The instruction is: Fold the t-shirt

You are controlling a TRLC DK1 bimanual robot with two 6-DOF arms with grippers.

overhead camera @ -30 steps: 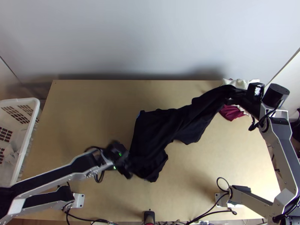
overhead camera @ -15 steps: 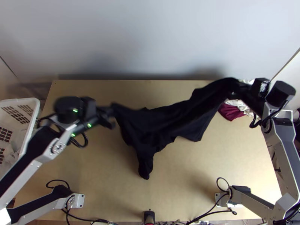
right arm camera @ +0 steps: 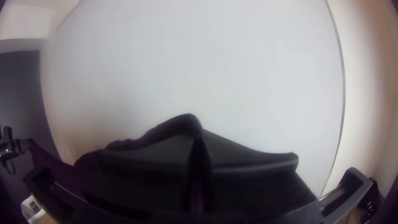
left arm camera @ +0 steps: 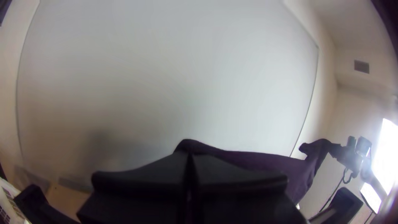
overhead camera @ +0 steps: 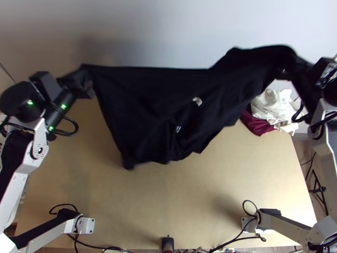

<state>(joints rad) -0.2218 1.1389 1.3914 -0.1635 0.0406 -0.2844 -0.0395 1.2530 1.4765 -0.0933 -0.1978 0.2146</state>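
The black t-shirt (overhead camera: 156, 105) hangs stretched between both grippers above the table, its lower part drooping in loose folds, with a small white patch and print near the middle. My left gripper (overhead camera: 86, 82) is shut on one upper corner at the left; in the left wrist view the left gripper (left arm camera: 190, 166) has cloth (left arm camera: 248, 159) between its closed fingers. At the upper right, my right gripper (overhead camera: 290, 69) holds the opposite end, and in the right wrist view the right gripper (right arm camera: 198, 153) is shut on the cloth (right arm camera: 141, 141).
White cloth (overhead camera: 274, 107) and a dark red cloth (overhead camera: 255, 124) lie bunched at the table's far right. The wooden table (overhead camera: 202, 189) extends beneath the shirt, with a wall (overhead camera: 177, 25) behind it. A white basket (left arm camera: 12, 203) shows at a corner of the left wrist view.
Both grippers have risen with the shirt, the left one moving far up and to the left, the right one straight up. The shirt has lifted and spread wider between them.
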